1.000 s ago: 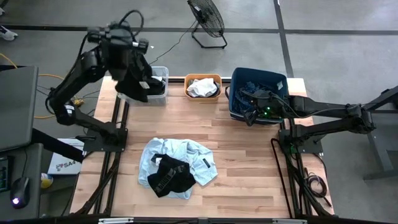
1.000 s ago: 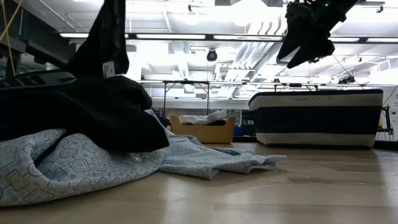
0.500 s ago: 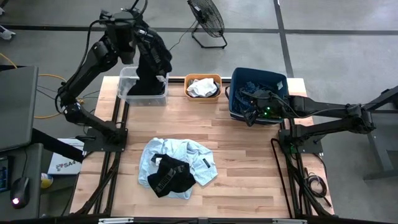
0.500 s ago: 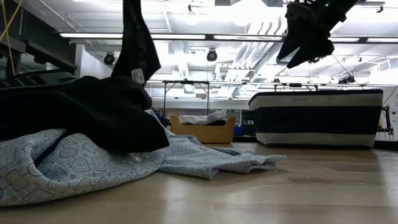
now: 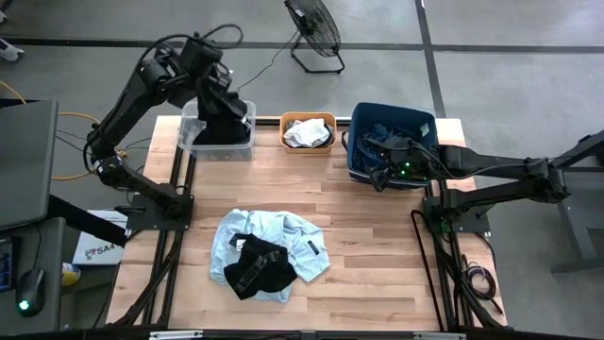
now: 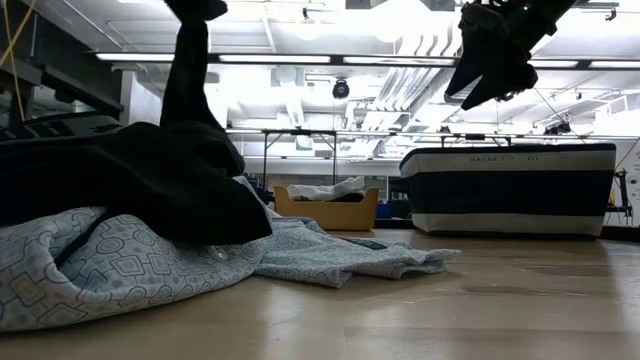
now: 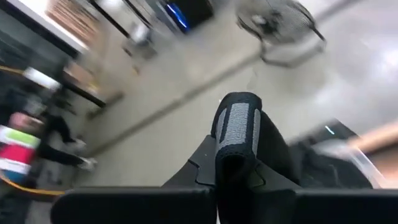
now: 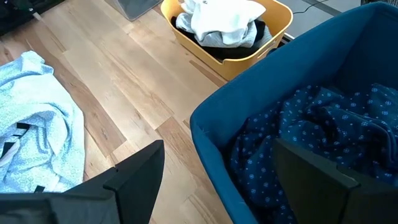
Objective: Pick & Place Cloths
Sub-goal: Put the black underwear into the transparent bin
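Cloth hanging from the left hand is the thing to watch: a black garment is dangling straight down, its long axis vertical, with its lower end sitting inside the clear bin. That hand is pinched together on the top of the garment and is hovering directly above the clear bin, its arm reaching in from the bin's outer side. Judging from this, letting go should drop the garment straight into the bin. The right hand is waiting over the near rim of the blue bin, well to the side of the clear bin, with its fingers spread apart and holding nothing. The remaining pile, a light blue cloth with a black one on top, is lying on the surface well in front of the clear bin.
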Tool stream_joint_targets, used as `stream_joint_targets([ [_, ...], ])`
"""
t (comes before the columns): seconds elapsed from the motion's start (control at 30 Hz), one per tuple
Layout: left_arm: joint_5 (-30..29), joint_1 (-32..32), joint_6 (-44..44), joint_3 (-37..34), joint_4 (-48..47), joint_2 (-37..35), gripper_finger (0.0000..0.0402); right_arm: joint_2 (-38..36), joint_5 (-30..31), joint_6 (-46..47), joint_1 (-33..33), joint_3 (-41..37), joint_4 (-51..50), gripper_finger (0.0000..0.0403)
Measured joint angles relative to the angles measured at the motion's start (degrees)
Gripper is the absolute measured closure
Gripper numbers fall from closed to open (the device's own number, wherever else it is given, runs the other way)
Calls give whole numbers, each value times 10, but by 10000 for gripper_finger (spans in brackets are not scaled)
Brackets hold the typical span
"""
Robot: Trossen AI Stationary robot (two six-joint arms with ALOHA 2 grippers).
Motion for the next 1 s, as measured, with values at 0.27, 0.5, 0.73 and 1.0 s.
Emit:
stream_joint_targets([
  [0.27, 99, 0, -112, -67, -123, 0, 401, 0, 0, 0, 0, 0, 4, 114],
  [0.5, 131, 0, -133, -209, -82, 0, 401, 0, 0, 0, 0, 0, 4, 114],
  [0.73, 186, 57, -97, -302, 69, 3, 401, 0, -1, 1, 0, 0, 4, 114],
  [1.0, 305, 144, -81, -390, 192, 3, 401, 0, 0, 1, 0, 0, 4, 114],
])
